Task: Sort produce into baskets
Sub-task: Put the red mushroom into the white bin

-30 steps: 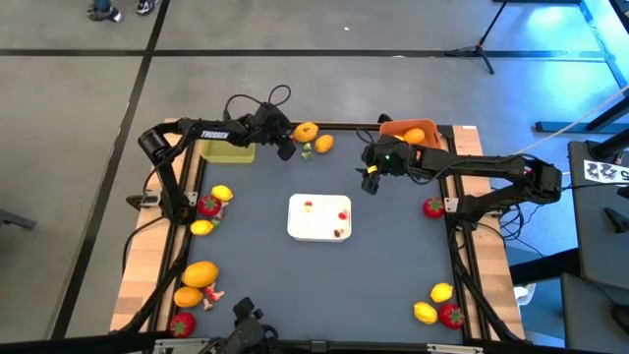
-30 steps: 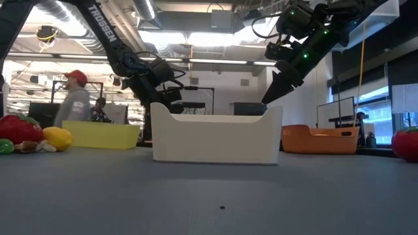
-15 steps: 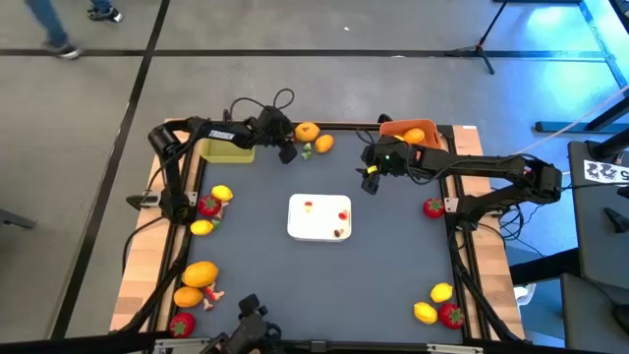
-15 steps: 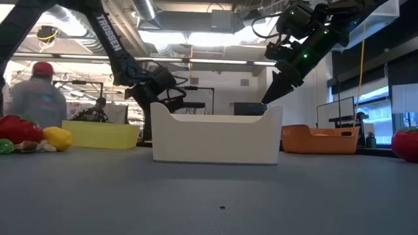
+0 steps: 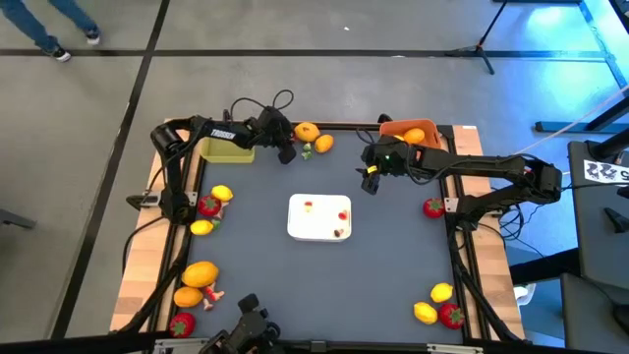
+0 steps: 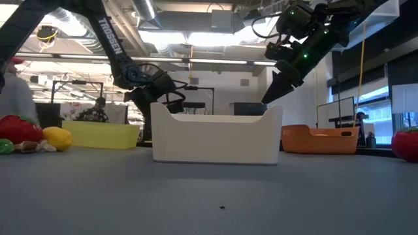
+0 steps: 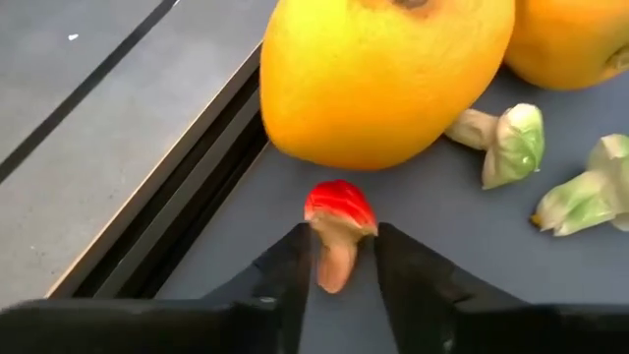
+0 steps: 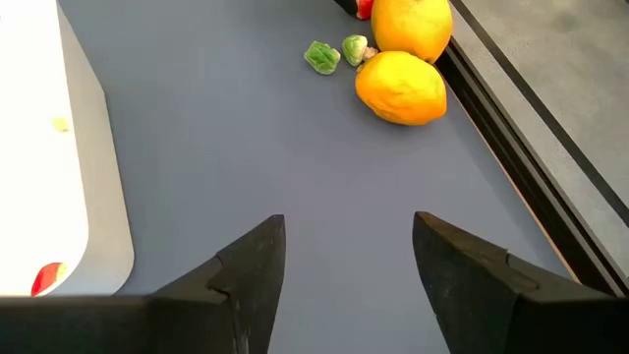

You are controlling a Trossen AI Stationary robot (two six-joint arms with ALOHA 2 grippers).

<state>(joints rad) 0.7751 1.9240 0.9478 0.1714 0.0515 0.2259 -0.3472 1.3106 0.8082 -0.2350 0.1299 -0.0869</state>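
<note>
Left gripper (image 7: 337,270): fingers narrowed on a small red-capped scrap (image 7: 337,231), stem between the tips, touching or nearly so (contact not certain). Just beyond the scrap, an orange fruit (image 7: 383,74), a second orange fruit (image 7: 575,39) beside it, pale green bits (image 7: 511,147) alongside. All of this sits hard against the table's far rail (image 7: 177,187); little room on that side.

In the high view the left gripper (image 5: 286,149) is at the far edge, between the yellow-green basket (image 5: 228,150) and the two orange fruits (image 5: 307,131).

Right gripper (image 8: 349,261): fingers spread, nothing between them, held above bare table. In the high view it (image 5: 371,177) hangs right of centre, near the orange basket (image 5: 393,129), which holds an orange piece (image 5: 414,137) and a yellow one partly hidden by the arm.

White tray (image 5: 319,217) mid-table, with open grey surface all round it (widest toward the near edge).

Remaining produce hugs the borders:
- left edge: strawberry (image 5: 208,206) with two lemons (image 5: 222,194)
- near left corner: large orange piece (image 5: 200,273), smaller pieces beside
- right edge: lone strawberry (image 5: 433,207)
- near right corner: two lemons and a strawberry (image 5: 451,315)
</note>
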